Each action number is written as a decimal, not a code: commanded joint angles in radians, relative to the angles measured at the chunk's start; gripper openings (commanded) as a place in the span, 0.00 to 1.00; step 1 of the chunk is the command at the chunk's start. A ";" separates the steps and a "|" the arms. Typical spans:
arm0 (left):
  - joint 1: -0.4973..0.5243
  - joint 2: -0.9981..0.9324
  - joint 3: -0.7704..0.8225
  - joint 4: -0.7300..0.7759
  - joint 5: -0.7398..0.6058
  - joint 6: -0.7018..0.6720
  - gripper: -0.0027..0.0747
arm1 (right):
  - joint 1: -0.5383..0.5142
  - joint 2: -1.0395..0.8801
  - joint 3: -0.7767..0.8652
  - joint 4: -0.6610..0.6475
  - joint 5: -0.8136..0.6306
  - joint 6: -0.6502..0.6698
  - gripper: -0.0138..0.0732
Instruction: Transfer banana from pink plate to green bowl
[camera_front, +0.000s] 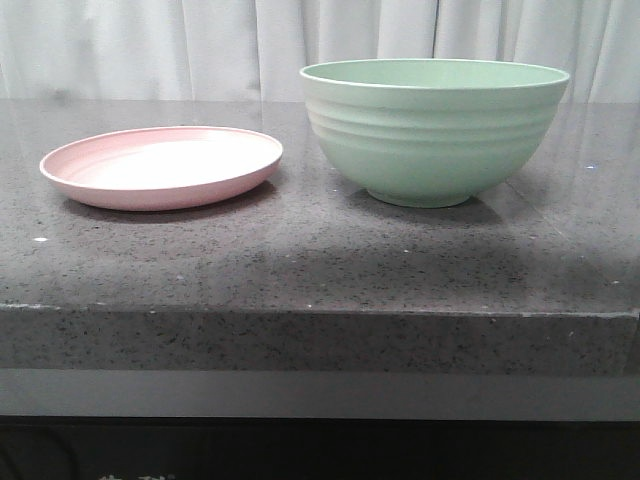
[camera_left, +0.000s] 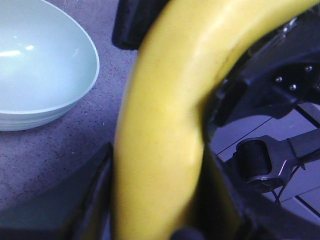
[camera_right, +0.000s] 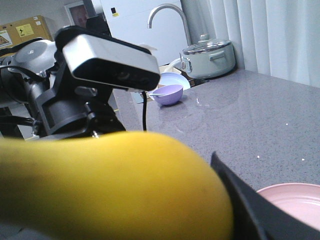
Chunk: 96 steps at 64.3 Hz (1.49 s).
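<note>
Between both grippers' dark fingers sits the banana (camera_left: 165, 135), seemingly clamped by each (neither shows from the front); pink plate (camera_front: 160, 190) and green bowl (camera_front: 430, 140) stand apart.

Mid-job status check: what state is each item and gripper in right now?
banana: off the plate, held in the left gripper
pink plate: empty, flat on the counter
green bowl: upright, visible inside bare
left gripper: shut on the banana
right gripper: against the banana, grip unclear
</note>
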 joint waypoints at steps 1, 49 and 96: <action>-0.009 -0.022 -0.029 -0.086 0.001 -0.006 0.24 | 0.001 -0.019 -0.035 0.130 0.018 -0.017 0.40; -0.009 -0.022 -0.029 -0.099 0.003 -0.004 0.87 | 0.001 -0.019 -0.035 0.130 0.012 -0.017 0.40; 0.103 -0.040 -0.050 -0.032 0.091 -0.004 0.86 | -0.174 -0.016 -0.232 -0.658 -0.136 0.619 0.40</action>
